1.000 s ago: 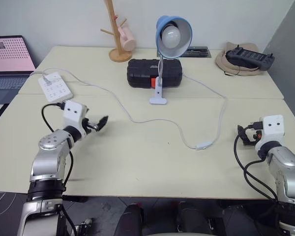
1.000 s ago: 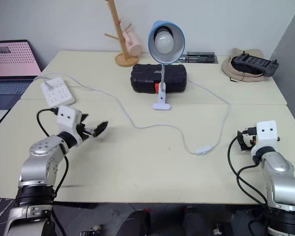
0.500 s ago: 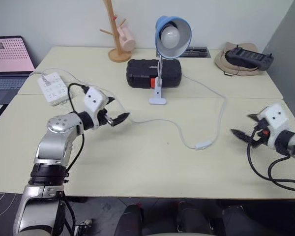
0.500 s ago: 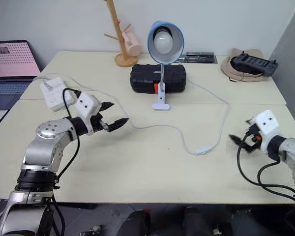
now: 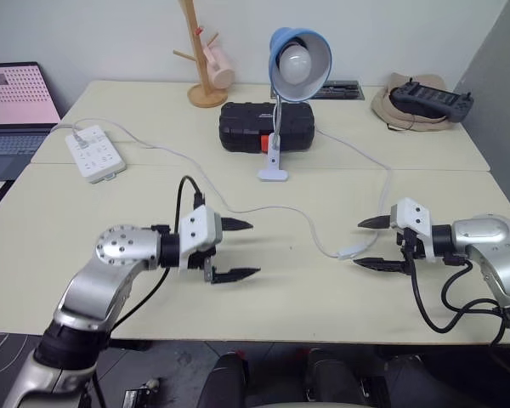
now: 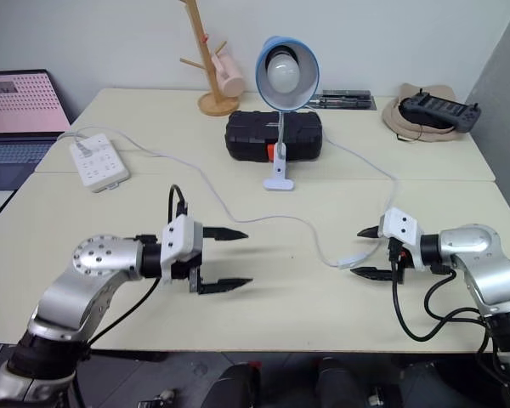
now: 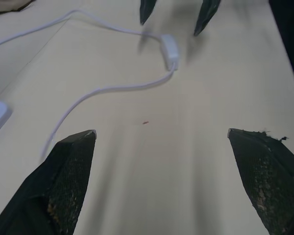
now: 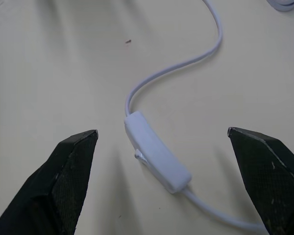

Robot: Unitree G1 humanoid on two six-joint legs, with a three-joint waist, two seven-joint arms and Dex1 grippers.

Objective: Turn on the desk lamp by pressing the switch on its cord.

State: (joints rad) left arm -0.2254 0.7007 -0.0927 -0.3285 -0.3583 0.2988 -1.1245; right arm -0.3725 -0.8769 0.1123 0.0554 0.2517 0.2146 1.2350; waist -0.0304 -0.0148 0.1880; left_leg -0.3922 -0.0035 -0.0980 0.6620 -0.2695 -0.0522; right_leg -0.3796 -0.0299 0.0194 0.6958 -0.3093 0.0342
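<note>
Switch (image 8: 157, 157), a small white oblong on thin limp white cord (image 5: 282, 209), lower right of centre, probably light and skittish; right pincer (image 5: 370, 242) and left pincer (image 5: 238, 250) gape wide, empty.

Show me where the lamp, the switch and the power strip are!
desk lamp (image 5: 299, 59), left eye view, on its white bulb.
switch (image 8: 157, 159), right wrist view, middle of its white body.
power strip (image 5: 95, 153), left eye view, on its top face.

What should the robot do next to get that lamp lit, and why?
Probably ease the right gripper forward until its open fingers straddle the switch, then close. The switch lies flat on the table just ahead of those fingers, untouched, and the lamp looks unlit.
</note>
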